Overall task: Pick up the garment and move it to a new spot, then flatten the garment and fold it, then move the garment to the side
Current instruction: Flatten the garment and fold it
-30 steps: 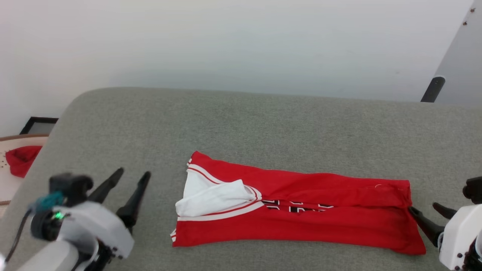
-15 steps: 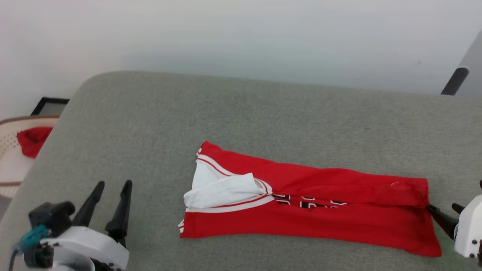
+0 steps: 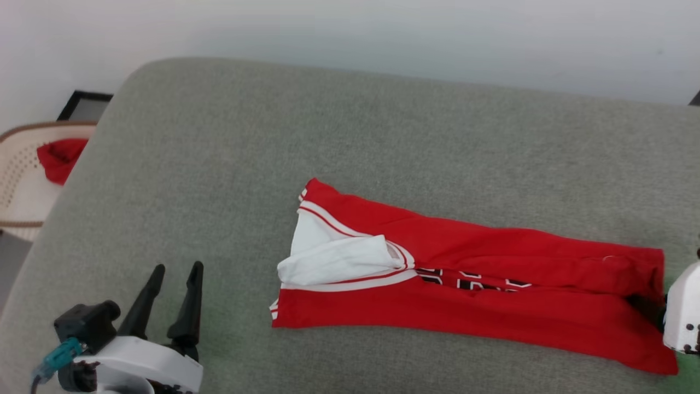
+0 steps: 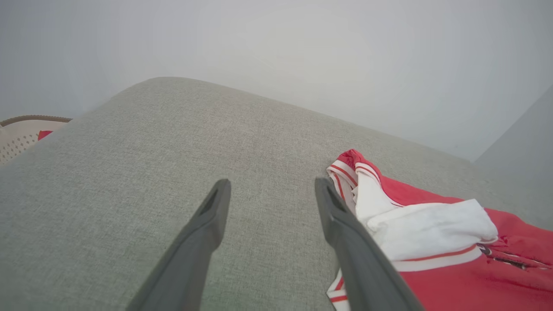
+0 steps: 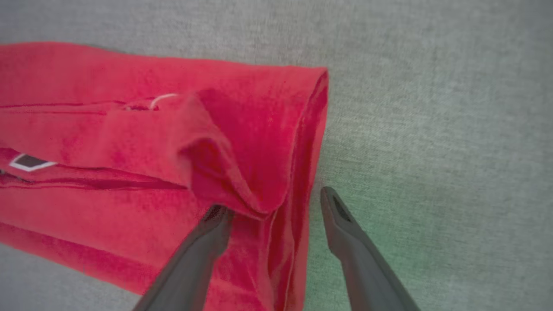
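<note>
Right gripper [image 5: 271,200], seemingly astride garment [image 5: 108,129] edge

Head camera looks down across the cushion [image 3: 328,126]; both wrist cameras sit close, sharing the garment [image 3: 492,317].

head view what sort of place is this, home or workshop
Probably a plain indoor room, home-like or staged: a grey upholstered cushion before a bare white wall, a perforated beige basket beside it, and a red jersey laid on it.
</note>
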`<state>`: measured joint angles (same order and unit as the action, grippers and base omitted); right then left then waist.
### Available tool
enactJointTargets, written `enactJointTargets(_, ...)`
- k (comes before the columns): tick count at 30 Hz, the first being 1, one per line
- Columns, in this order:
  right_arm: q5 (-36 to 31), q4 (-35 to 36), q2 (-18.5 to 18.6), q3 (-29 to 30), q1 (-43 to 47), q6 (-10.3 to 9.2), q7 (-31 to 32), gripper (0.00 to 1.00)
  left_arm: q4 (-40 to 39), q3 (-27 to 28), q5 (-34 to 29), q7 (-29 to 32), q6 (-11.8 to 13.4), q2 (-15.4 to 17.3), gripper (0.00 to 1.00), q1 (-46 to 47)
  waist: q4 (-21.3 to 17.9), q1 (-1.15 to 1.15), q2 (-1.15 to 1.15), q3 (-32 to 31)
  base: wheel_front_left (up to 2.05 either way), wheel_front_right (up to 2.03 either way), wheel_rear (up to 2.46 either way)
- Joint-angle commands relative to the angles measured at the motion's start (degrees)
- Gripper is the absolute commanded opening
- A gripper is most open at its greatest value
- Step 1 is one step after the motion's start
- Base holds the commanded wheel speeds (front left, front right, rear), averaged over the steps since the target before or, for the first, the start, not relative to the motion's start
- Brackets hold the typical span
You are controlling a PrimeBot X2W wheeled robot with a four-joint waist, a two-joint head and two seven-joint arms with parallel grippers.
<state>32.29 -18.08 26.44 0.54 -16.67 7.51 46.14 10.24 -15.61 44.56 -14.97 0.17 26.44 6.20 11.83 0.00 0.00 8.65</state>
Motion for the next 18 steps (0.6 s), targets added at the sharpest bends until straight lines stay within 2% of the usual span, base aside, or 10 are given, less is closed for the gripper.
enactJointTargets(1,-0.2,-1.4,-0.5,-0.4,-1.2,-0.05,0.7,1.0,0.7,0.9,-1.1,-0.2,-0.9,-1.0,1.0,0.7,1.1,0.0,0.0,1.7,0.0,0.0,0.0)
enactJointTargets(9,0.5,-7.0,-1.9,-2.4,-3.0,-0.05,2.9,1.0,2.4,3.6,-2.2,-0.2,-3.5,-4.0,1.0,1.4,1.6,0.0,0.0,3.4,0.0,0.0,0.0)
enactJointTargets(10,1.0,-7.8,-1.9,-3.0,-3.1,-0.05,3.7,0.78,2.6,4.0,-2.3,-0.2,-3.8,-4.5,1.0,1.4,1.6,0.0,0.0,3.5,0.0,0.0,0.0)
enactJointTargets(11,1.3,-8.4,-1.9,-3.5,-3.3,-0.05,4.3,0.15,2.7,4.3,-2.6,-0.2,-4.0,-4.8,1.0,1.4,1.7,0.0,0.0,3.7,0.0,0.0,0.0)
enactJointTargets(12,1.7,-8.8,-1.8,-4.1,-3.6,-0.05,4.8,0.0,2.9,4.6,-2.7,-0.2,-4.3,-5.2,1.0,1.5,1.7,0.0,0.0,3.8,0.0,0.0,0.0)
enactJointTargets(18,4.8,-9.1,0.0,-4.9,-5.0,-0.05,5.7,0.0,3.7,6.5,-4.0,-0.2,-5.4,-6.9,1.0,1.4,1.7,0.0,0.0,4.0,0.0,0.0,0.0)
